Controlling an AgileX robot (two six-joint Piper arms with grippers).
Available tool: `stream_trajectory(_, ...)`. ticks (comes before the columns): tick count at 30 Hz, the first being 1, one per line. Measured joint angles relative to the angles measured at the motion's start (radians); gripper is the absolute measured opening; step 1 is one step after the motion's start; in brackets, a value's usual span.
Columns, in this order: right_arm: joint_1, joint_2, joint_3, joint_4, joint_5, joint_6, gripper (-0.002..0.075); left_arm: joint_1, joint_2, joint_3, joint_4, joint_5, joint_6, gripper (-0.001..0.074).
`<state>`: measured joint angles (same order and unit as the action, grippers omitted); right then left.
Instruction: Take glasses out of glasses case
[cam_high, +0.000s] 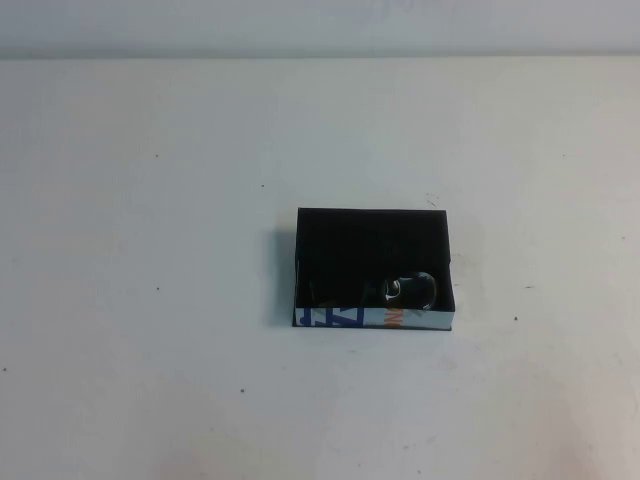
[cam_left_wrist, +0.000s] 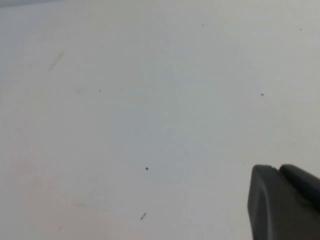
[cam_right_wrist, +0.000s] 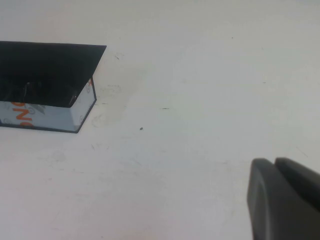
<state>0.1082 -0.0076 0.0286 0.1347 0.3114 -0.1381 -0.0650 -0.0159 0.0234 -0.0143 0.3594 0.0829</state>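
Observation:
The glasses case (cam_high: 340, 318) is a shallow black open box in the middle of the white table, its white and light blue side with blue letters facing me. The dark glasses (cam_high: 410, 289) lie inside it, near its front right corner, mostly lost in the black interior. The right wrist view shows the case's corner (cam_right_wrist: 55, 114) with an orange mark, and dark glints of the glasses (cam_right_wrist: 30, 90) inside. My right gripper (cam_right_wrist: 274, 161) is shut and empty, well off to the case's right. My left gripper (cam_left_wrist: 277, 169) is shut and empty over bare table. Neither arm shows in the high view.
The white table (cam_high: 150, 300) has small dark specks and faint scuffs. Its far edge meets a pale wall (cam_high: 320, 25) at the back.

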Motion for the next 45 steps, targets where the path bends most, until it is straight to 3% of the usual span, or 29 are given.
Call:
stream_trajectory(26,0.0,0.0,0.0,0.002,0.0,0.0,-0.0018,0.0,0.0,0.0,0.0,0.0,0.0,-0.0004)
stream_trajectory(32,0.0,0.0,0.0,0.068,0.0,0.0,-0.0018,0.0,0.0,0.0,0.0,0.0,0.0,-0.0004)
stream_trajectory(36,0.0,0.0,0.0,0.205,-0.005,0.0,-0.0018,0.0,0.0,0.0,0.0,0.0,0.0,-0.0005)
stream_trajectory(42,0.0,0.0,0.0,0.734,-0.119,0.0,-0.0018,0.0,0.0,0.0,0.0,0.0,0.0,-0.0005)
stream_trajectory(45,0.0,0.0,0.0,0.911,-0.19,0.0,-0.0018,0.0,0.0,0.0,0.0,0.0,0.0,-0.0004)
